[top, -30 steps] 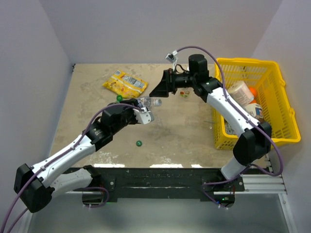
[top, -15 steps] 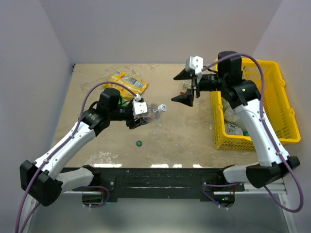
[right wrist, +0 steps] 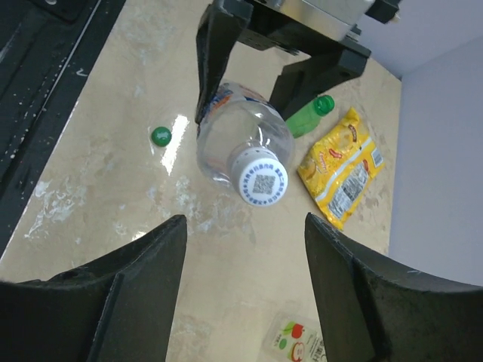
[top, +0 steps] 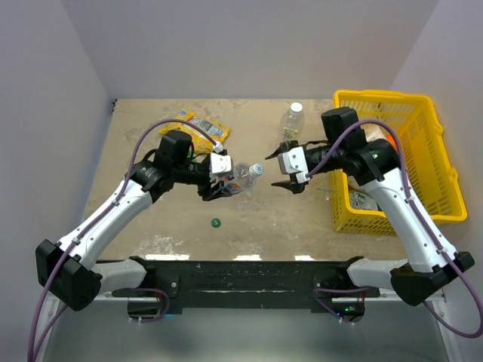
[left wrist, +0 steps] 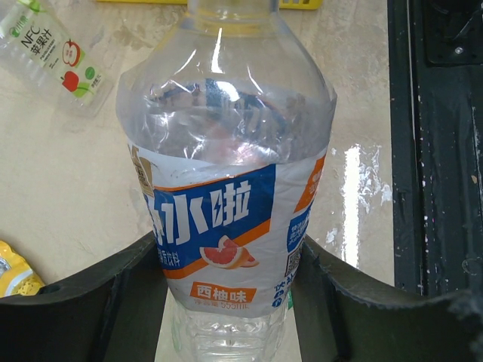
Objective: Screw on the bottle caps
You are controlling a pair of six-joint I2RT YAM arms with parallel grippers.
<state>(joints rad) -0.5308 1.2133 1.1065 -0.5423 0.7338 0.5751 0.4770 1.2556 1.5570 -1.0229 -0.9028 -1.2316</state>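
Note:
My left gripper (top: 219, 179) is shut on a clear bottle (top: 240, 175) with a blue and orange label (left wrist: 219, 226), held on its side with the neck pointing right. A white cap (right wrist: 260, 181) sits on its neck. My right gripper (top: 290, 170) is open and empty, just right of that cap, its fingers (right wrist: 136, 286) apart on either side. A second clear bottle (top: 293, 121) with a white cap stands at the back; its apple label shows in the left wrist view (left wrist: 45, 53). A green bottle (right wrist: 309, 117) lies behind the left gripper. A loose dark green cap (top: 216, 222) lies on the table.
A yellow snack packet (top: 198, 127) lies at the back left. A yellow basket (top: 423, 151) with bulkier containers stands at the right, close to my right arm. The black base rail (top: 241, 275) runs along the near edge.
My right gripper has swung from the back of the table down to just right of the held bottle's cap, uncovering the standing bottle. My left gripper has moved slightly to the right and toward the front with its bottle.

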